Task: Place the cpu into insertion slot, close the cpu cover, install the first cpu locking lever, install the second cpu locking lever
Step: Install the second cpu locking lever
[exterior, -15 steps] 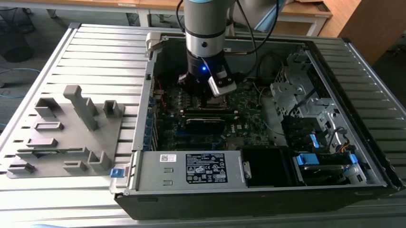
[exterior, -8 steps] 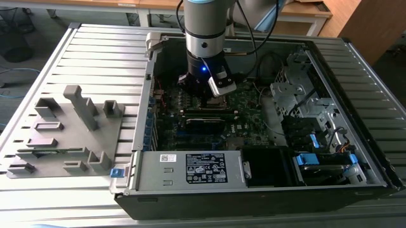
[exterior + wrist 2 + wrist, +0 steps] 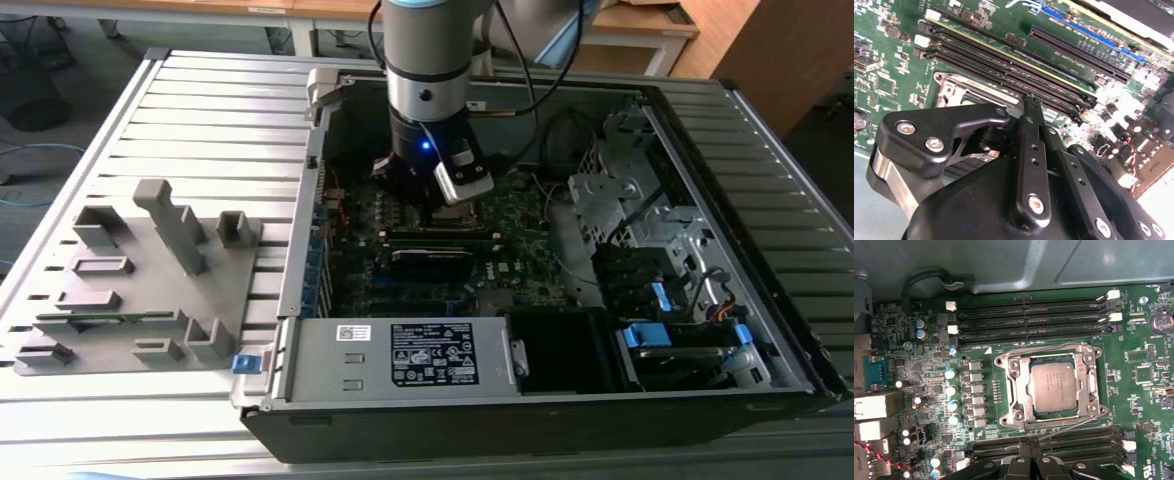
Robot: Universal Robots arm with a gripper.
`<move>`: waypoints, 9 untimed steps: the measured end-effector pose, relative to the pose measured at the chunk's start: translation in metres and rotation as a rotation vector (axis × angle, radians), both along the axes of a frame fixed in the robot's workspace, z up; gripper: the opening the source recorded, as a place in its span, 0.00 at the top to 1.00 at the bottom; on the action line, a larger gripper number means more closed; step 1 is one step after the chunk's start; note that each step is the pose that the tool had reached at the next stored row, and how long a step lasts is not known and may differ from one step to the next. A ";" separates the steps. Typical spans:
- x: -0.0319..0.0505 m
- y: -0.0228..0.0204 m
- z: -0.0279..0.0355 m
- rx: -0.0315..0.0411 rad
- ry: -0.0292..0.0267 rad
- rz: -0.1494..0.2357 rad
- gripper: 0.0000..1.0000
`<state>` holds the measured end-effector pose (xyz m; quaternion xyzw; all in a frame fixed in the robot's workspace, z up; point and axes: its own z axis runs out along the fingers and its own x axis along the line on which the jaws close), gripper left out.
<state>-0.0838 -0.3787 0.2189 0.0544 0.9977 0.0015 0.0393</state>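
In the first wrist view the cpu [image 3: 1054,385], a grey-brown square chip, lies flat in the insertion slot [image 3: 1006,421]. The silver cpu cover [image 3: 1016,387] is folded down around it as a frame. One thin wire locking lever [image 3: 1044,347] runs along the far side of the socket. A second lever [image 3: 1074,426] slants along the near side, its end reaching my gripper [image 3: 1030,444]. The fingers are shut together, their tip just beside the socket's edge [image 3: 961,87] in the second wrist view. In the exterior view my gripper [image 3: 416,200] is lowered into the open computer case, over the motherboard.
Long black memory slots [image 3: 1029,315] lie on both sides of the socket, with capacitors [image 3: 951,390] beside it. The case walls [image 3: 314,200], a power supply [image 3: 400,355] and drive bays [image 3: 641,200] hem in the board. A grey fixture [image 3: 147,270] stands at the exterior view's left.
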 end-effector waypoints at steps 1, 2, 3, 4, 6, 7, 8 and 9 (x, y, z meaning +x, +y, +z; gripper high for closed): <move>-0.0008 0.0000 -0.0003 0.0001 -0.0002 0.000 0.90; -0.0011 0.0000 -0.0004 0.0000 -0.0001 0.000 0.90; -0.0012 0.0000 -0.0004 -0.0002 0.0000 0.000 0.90; -0.0012 0.0002 -0.0006 -0.0001 0.0000 0.000 0.90; -0.0013 0.0009 -0.0007 -0.0001 -0.0001 0.000 0.90; -0.0013 0.0014 -0.0008 -0.0001 0.0000 0.000 0.90; -0.0013 0.0020 -0.0008 -0.0002 0.0000 0.000 0.90; -0.0013 0.0026 -0.0010 -0.0001 0.0000 0.000 0.90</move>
